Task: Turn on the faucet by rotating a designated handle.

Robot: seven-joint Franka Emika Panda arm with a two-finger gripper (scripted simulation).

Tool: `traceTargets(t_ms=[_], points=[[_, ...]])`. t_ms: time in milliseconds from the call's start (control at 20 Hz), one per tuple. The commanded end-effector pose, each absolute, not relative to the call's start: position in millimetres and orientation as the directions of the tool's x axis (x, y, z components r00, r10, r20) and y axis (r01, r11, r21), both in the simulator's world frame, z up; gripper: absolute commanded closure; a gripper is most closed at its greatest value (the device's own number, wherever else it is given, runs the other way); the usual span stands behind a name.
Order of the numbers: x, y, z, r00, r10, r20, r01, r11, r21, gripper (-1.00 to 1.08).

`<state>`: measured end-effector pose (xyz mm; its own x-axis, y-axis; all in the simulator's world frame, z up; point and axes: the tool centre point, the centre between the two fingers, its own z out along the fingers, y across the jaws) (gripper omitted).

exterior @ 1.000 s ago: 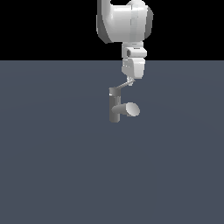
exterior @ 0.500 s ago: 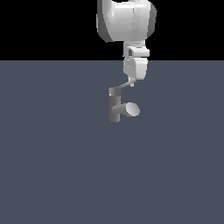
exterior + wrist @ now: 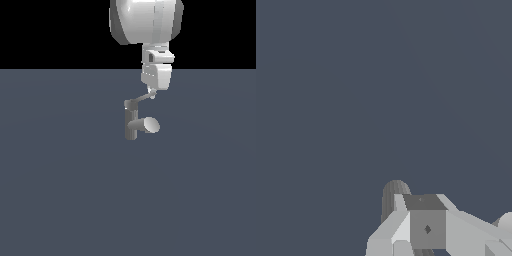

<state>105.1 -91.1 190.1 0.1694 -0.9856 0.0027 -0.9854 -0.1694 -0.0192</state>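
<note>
Showing one faucet [image 3: 133, 122], seemingly one handle [image 3: 142, 98].

- A plain dark blue-grey floor [image 3: 356, 90] fills most of the wrist view.
- Blocky pale grey gripper [image 3: 426, 227] parts sit along one edge of the picture, with a darker square face in the middle.
- A rounded, ribbed grey cylinder, part of the faucet [image 3: 392, 196], shows just behind those parts.
- Whether the jaws are apart or together cannot be told here.
</note>
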Motion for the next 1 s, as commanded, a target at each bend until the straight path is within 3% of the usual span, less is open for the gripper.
traceTargets(t_ms=[0,250,300,950], points=[[92,-100,182,0.160,-0.987,0.000,-0.987,-0.160,0.000,1.08],[81,-103,182,0.160,-0.987,0.000,-0.987,-0.160,0.000,1.08],[93,-91,195,0.175,-0.985,0.004,-0.984,-0.175,-0.029,1.08],[54,-79,188,0.167,-0.986,0.002,-0.986,-0.167,-0.015,1.08]])
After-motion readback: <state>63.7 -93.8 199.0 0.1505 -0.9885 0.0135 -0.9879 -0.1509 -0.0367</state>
